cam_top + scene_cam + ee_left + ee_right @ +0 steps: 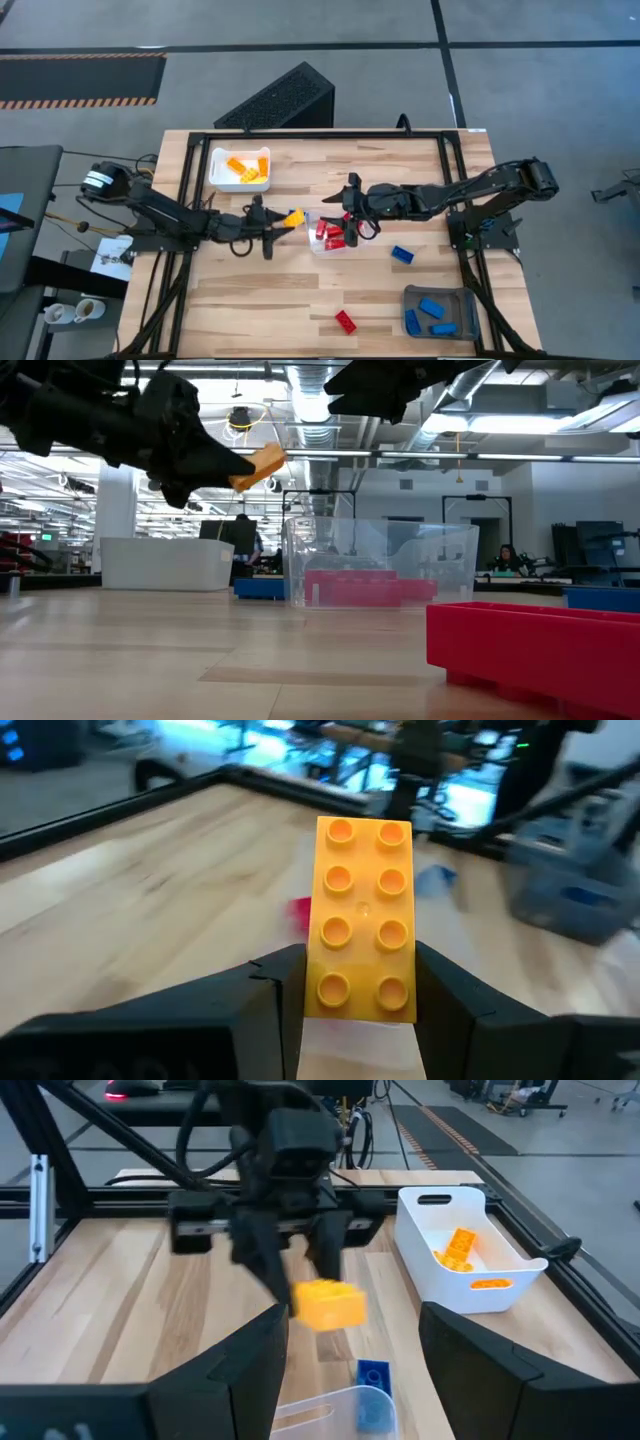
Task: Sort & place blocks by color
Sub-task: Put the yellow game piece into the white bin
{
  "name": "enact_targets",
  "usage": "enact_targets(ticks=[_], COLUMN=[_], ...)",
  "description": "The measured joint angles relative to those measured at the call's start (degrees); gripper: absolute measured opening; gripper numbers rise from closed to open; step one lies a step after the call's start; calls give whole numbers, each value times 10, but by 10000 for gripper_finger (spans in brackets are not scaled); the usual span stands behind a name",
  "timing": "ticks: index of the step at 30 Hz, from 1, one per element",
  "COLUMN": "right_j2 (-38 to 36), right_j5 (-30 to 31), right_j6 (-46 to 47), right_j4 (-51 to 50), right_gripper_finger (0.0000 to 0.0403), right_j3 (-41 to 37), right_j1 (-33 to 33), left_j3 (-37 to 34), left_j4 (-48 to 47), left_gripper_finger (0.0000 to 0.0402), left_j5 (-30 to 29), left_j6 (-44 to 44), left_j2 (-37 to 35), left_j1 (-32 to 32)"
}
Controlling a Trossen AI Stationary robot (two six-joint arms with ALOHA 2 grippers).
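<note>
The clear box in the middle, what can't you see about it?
- Clear box, low view: red blocks blur together, uncountable.
- High view: right pincer covers part of it.
- Right wrist view: only its rim shows, cut off by the edge.

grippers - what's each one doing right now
Left gripper: shut on a yellow brick, held above the table.
Right gripper: open, empty, above the clear bin.

My left end effector [283, 222] holds a block [294, 217] above the surface [300, 300], just left of the bin [335, 235].
</note>
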Motion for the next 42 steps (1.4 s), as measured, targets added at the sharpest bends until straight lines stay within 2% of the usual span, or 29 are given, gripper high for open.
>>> enact_targets(ticks=[8,14,17,20,23,26,34,42], right_j2=[-8,-77,-118,-141,-143,-139,-127,-121], right_j5=[0,1,1,1,1,1,4,3], right_j6=[-16,-12,-4,7,2,-10,-12,-7], right_j4=[-47,-95,-123,-133,-127,-117,-108,-111], right_gripper_finger=[249,249,249,249,249,249,249,249], right_j3=[-1,0,0,0,0,0,0,0], right_j1=[-2,7,24,45,66,75,57,47], left_j3=[0,0,0,0,0,0,-1,-1], left_j4=[-192,-237,-274,-332,-401,-457,-571,-606], left_gripper_finger=[110,110,110,110,110,110,110,110], left_j5=[29,34,15,-35,-65,-66,-59,-8], left_j6=[-47,-30,-2,0,-32,-76,-147,-151], left_j2=[-123,-208,-252,-308,-357,-392,-414,-414], left_j1=[68,65,56,67,97,133,229,319])
